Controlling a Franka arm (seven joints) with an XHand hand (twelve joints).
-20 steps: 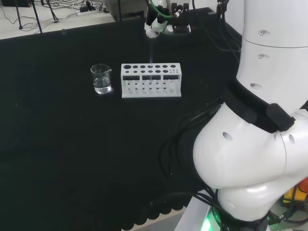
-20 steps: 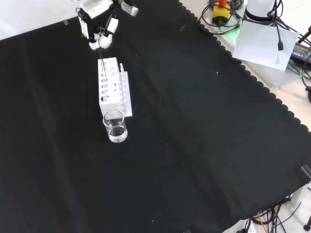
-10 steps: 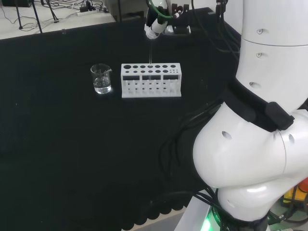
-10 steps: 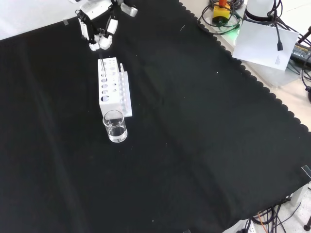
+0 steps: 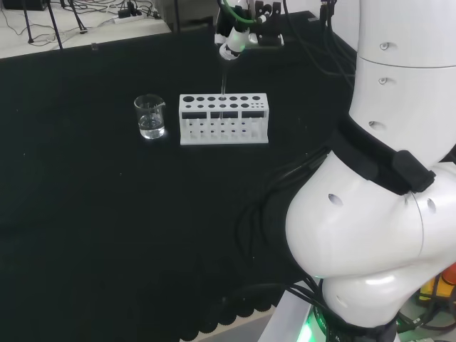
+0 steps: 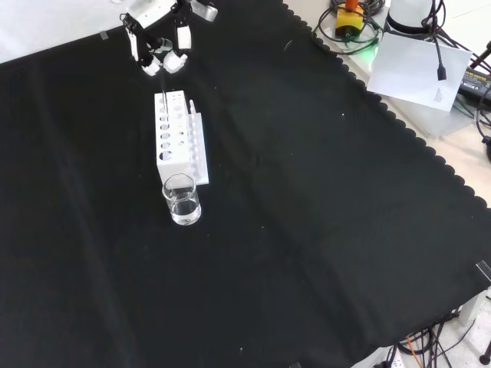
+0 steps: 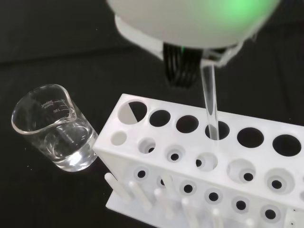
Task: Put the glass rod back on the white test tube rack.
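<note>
While the glass rod (image 7: 209,107) is standing upright with its lower end inside a hole of the back row of the white test tube rack (image 7: 199,166), the release step is being judged as nearly done. In the front view the robot hand (image 6: 163,55) is being held just above the far end of the rack, its fingers spread and apart from the rod, so the rod is being read as let go. To finish well, the robot hand is best being lifted straight up, clear of the rod's top, without sideways drift that could tip the rod or drag the rack on the worktop (image 6: 307,230). A glass beaker (image 6: 182,199) with a little clear liquid is standing just beside the rack's near end and is being left alone.

Hard to make out: the rod is barely being resolved in the head view (image 5: 223,82); whether its tip is reaching the rack's lower tier cannot be told. In the wrist view the rod's upper end is being covered by a blurred white part.
</note>
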